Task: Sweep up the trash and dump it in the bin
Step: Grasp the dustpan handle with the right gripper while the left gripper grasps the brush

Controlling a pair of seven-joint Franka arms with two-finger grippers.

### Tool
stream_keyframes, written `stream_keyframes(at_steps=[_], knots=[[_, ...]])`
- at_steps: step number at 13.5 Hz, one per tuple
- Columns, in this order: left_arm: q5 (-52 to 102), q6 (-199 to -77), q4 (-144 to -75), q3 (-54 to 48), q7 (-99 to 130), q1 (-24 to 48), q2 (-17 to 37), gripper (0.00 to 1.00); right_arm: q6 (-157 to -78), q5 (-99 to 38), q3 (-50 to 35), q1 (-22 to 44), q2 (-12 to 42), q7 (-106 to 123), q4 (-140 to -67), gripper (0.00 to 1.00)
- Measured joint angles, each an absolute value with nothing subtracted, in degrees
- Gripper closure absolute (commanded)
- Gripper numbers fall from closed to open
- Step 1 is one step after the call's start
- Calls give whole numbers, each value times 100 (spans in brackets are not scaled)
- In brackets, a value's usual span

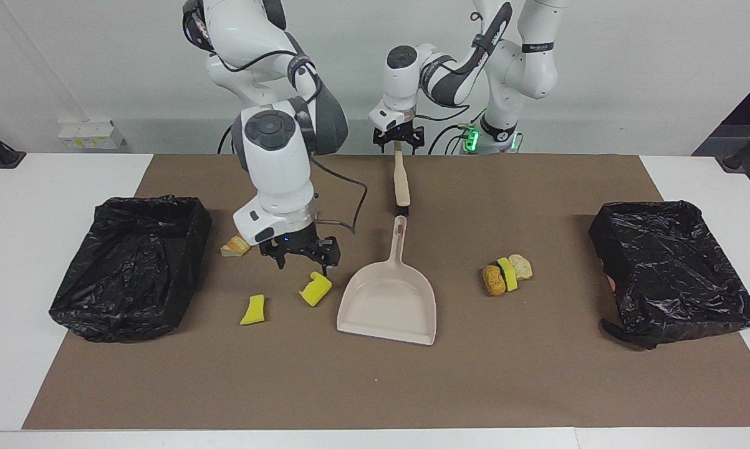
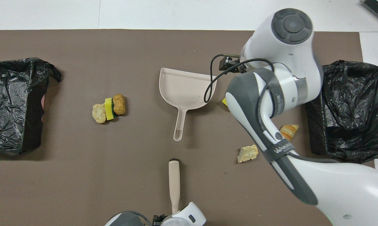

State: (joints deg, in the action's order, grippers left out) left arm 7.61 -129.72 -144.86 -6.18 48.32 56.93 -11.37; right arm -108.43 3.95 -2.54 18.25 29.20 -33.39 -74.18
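My right gripper point(image 1: 303, 262) hangs open high over the mat near a yellow trash scrap point(image 1: 315, 289) beside the beige dustpan point(image 1: 390, 299). Another yellow scrap point(image 1: 253, 310) lies closer to the bin point(image 1: 131, 262) at the right arm's end. An orange bread chunk point(image 1: 234, 246) peeks out from under the right arm, and a pale chunk point(image 2: 247, 153) shows in the overhead view. A clump of three scraps point(image 1: 507, 274) lies toward the left arm's end. My left gripper point(image 1: 398, 140) stands open around the end of the brush handle point(image 1: 401, 181).
A second black-lined bin point(image 1: 668, 268) stands at the left arm's end of the brown mat point(image 1: 375, 386). The right arm stretches over the mat between its bin and the dustpan and covers part of the trash in the overhead view.
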Motion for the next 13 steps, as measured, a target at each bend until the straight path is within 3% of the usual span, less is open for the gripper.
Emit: stream_keyframes(at_steps=[1,2,3,5,13], knots=[[789,-13007,-14486,-617,4832,5693,-1138,51,-10844,411,-253,1993,3044,-3546,-7313,0],[808,-13035,-14487,-615,4832,5693,-1137,53,-10844,415,-254,2147,3127,-3722,-7247,0],[815,-13045,-14489,-614,4832,5693,-1138,64,-10844,416,-253,2292,3195,-3872,-7207,0],[820,-13049,-14494,-614,4833,5693,-1137,100,-10875,418,-251,2591,3384,-4167,-7095,0],[823,-12838,-14458,-432,4657,5223,-1148,100,-11143,362,-273,3098,3850,-4350,-6898,0]])
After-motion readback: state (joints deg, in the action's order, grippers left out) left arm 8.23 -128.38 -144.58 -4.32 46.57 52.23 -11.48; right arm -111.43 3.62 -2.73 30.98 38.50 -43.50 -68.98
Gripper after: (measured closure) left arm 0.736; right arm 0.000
